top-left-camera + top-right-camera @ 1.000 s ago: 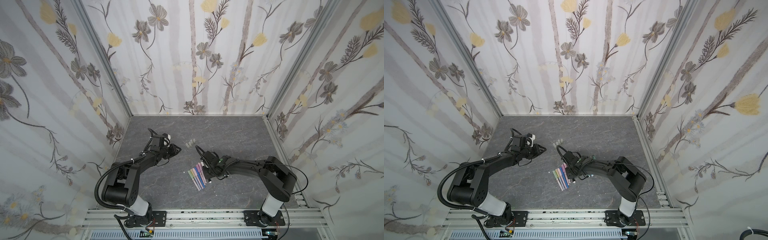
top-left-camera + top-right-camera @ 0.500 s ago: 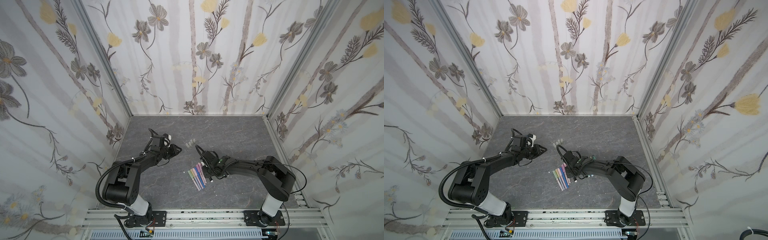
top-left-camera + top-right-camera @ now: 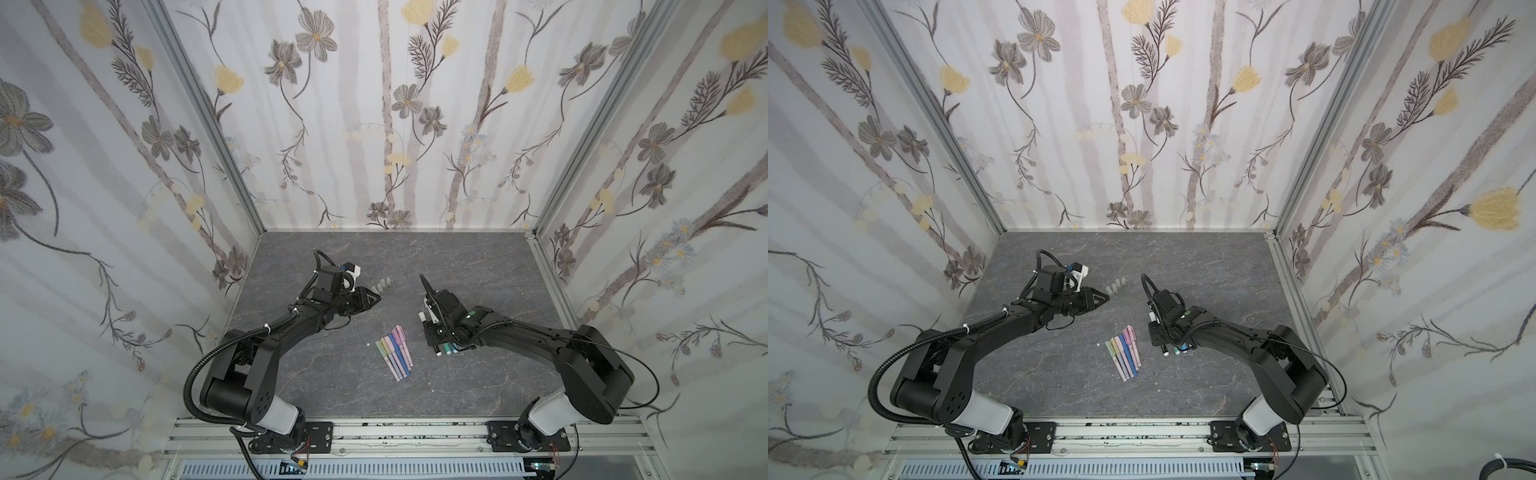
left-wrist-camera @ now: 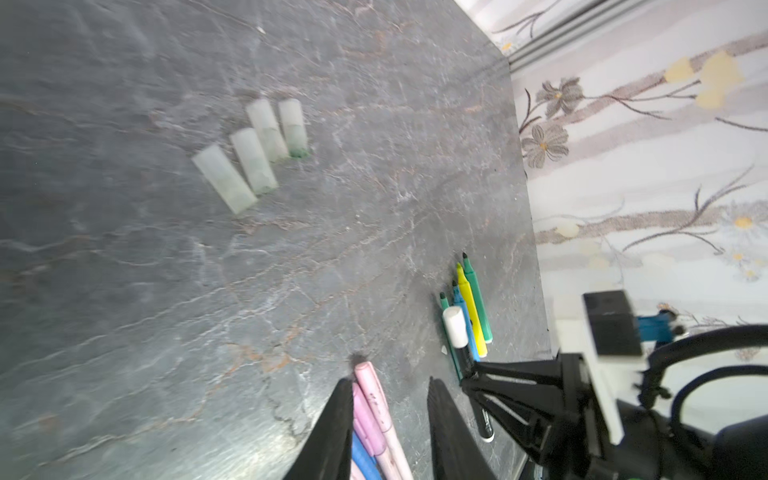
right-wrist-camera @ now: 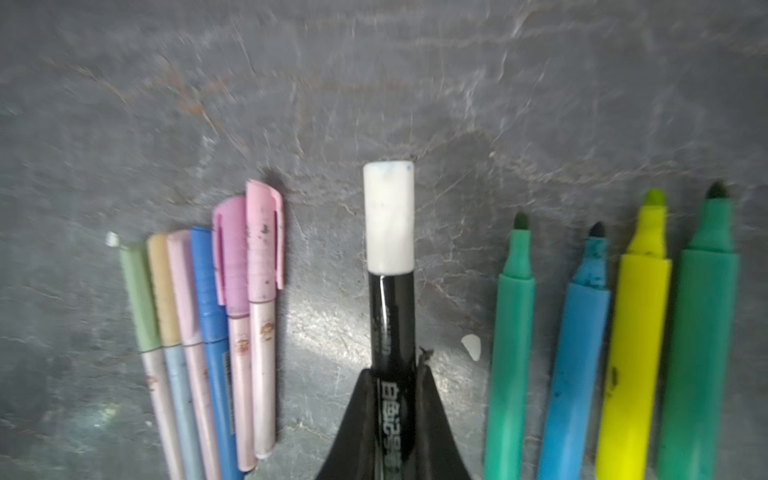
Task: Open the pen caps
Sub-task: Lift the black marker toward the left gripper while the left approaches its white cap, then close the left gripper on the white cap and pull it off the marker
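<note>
- While right gripper (image 5: 392,374) clamps black pen (image 5: 390,316) mid-barrel, barrel looks light, stiff, slick.
- White cap (image 5: 388,216) sits just past the tips; prob. friction-fit, so grab its sides.
- Left gripper (image 4: 390,399): fingers parted, empty, apart from cap.

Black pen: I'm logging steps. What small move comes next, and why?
Probably bring the left gripper to the white cap: the right gripper is shut on the black pen, cap on, and the left jaws stand open, empty.
</note>
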Tool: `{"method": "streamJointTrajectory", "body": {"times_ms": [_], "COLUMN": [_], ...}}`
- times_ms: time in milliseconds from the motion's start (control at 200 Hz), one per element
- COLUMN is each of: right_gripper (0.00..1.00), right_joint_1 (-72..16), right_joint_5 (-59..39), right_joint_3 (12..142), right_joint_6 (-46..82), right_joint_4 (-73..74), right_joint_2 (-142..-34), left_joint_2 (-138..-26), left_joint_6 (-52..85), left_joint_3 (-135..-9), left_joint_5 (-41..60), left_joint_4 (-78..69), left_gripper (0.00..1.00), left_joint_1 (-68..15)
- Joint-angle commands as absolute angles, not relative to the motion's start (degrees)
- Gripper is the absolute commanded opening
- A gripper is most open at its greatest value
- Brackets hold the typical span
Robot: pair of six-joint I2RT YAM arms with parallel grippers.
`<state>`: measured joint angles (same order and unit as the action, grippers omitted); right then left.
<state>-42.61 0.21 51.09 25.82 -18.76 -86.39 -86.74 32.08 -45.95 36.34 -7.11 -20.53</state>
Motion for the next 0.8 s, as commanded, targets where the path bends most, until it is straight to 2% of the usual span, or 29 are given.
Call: {"method": "streamJointTrajectory", "body": {"times_ms": [0,305,794], "right_gripper": [0.0,0.0,0.0], "right_joint_1": [-41.2,-39.2,-39.2], "right_joint_5": [-4.5,-8.9,-10.8], "right_joint_3": [50.3,49.8,50.1], "right_joint_6": [24.1,25.1,25.9], "right_joint_4": [-16.1,-14.3,-12.5], "right_joint_2": [-82.7,-78.7,-78.8], "left_joint_2": [-87.3,-91.6,-96.4], "left_joint_6": [35.2,43.4,46.6], "left_joint_3": [-46.1,-46.5,-48.5], "left_joint_5": [38.1,39.2,38.9], "left_joint_4": [-11.7,-24.5,-30.5], "left_gripper": [0.31,0.31,0.32], "left_joint_1": [-23.8,-31.4,-33.9]}}
